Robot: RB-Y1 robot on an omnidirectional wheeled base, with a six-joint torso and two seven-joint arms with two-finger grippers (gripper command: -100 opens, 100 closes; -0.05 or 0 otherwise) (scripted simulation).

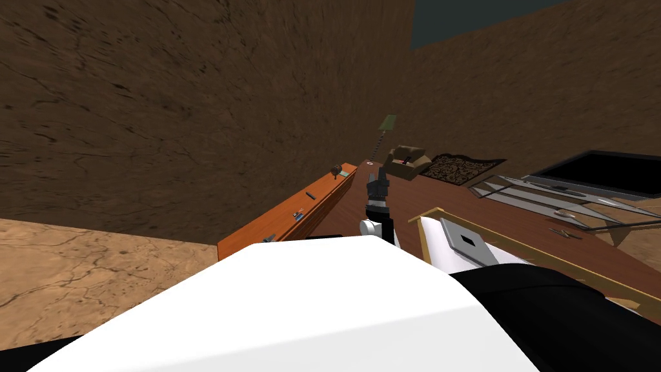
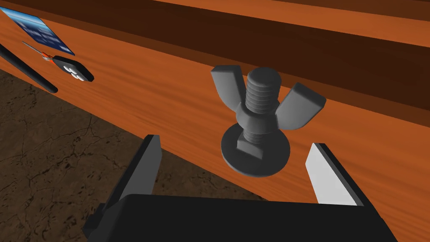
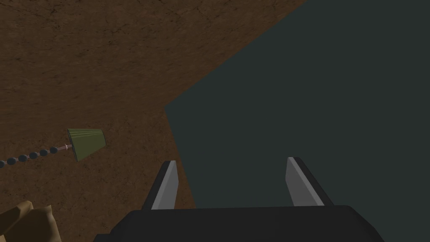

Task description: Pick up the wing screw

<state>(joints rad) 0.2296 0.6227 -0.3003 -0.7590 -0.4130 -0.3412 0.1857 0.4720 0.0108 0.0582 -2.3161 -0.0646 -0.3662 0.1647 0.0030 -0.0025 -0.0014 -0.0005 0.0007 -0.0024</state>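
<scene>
Left pincer (image 2: 235,143) released (2 fingers apart) before wing screw (image 2: 257,122), head down, threaded end up

The screw (image 2: 256,122) was matt grey all over, like dull metal, its thread ridged and its wings and round head smooth. The shelf (image 2: 147,96) under it was orange wood with fine streaked grain and a soft sheen. The floor (image 2: 50,168) looked rough, brown and cracked, without shine. The card (image 2: 40,31) was glossy blue. The fob (image 2: 71,70) was smooth black and plastic-looking. The left gripper (image 2: 235,140) had flat, smooth grey fingers (image 2: 325,176) on a matt black body.
</scene>
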